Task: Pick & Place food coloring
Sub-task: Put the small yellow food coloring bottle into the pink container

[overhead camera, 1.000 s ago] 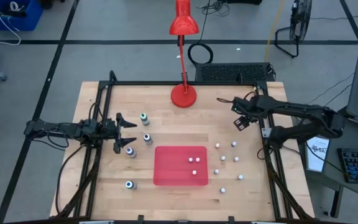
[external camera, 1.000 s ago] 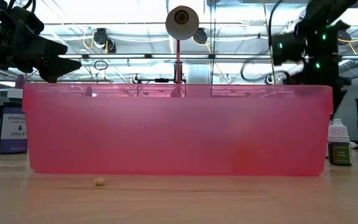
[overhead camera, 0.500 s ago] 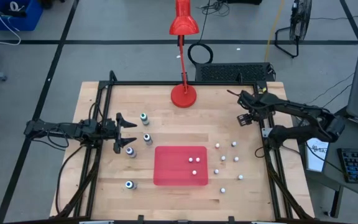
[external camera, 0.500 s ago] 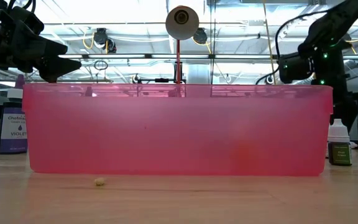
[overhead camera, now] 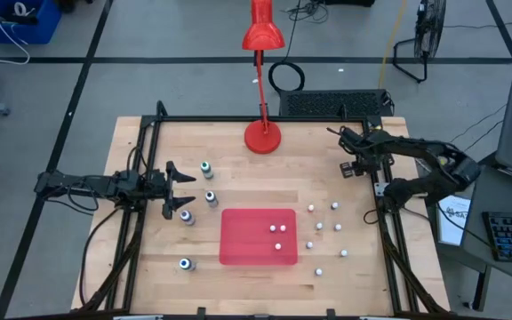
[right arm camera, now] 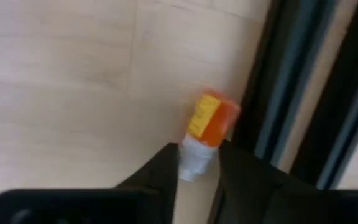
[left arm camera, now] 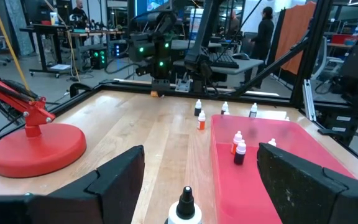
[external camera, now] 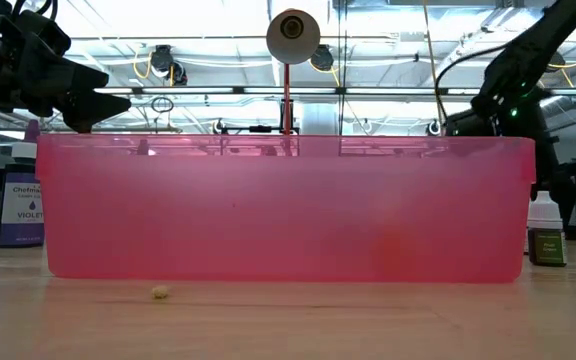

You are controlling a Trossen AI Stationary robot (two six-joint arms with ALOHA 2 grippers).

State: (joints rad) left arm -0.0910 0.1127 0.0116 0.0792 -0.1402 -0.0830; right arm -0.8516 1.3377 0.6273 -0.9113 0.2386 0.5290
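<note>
Small food coloring bottles stand about the table. Some (overhead camera: 210, 197) are near my left gripper (overhead camera: 189, 189), which hovers open at the left. A dark-tipped bottle (left arm camera: 185, 208) stands just below it. Three bottles (overhead camera: 278, 246) stand in the flat red tray (overhead camera: 243, 240), and several (overhead camera: 334, 206) stand to its right. My right gripper (overhead camera: 351, 169) is low at the far right, beside the black frame rail (right arm camera: 291, 93). It is shut on an orange bottle (right arm camera: 211, 115) with a yellow label. My right gripper has the orange bottle's white cap (right arm camera: 194, 158) pinched between its two fingers (right arm camera: 166, 168), one on each side. The orange body reaches out beyond the fingertips, close to the black frame rail. Whether the bottle stands or lies on the wood, I cannot tell.
A red desk lamp stands with its base (overhead camera: 262, 135) at the table's far middle. A black frame runs along the table's edges (overhead camera: 380, 222). In the low view the pink tray wall (external camera: 288, 205) hides most of the table; a violet bottle (external camera: 20, 205) stands to its left.
My right gripper has come down toward the table by the right frame rail, dropping just past the right end of the tray wall in the low view. Its arm has drawn a little toward the table's right edge.
</note>
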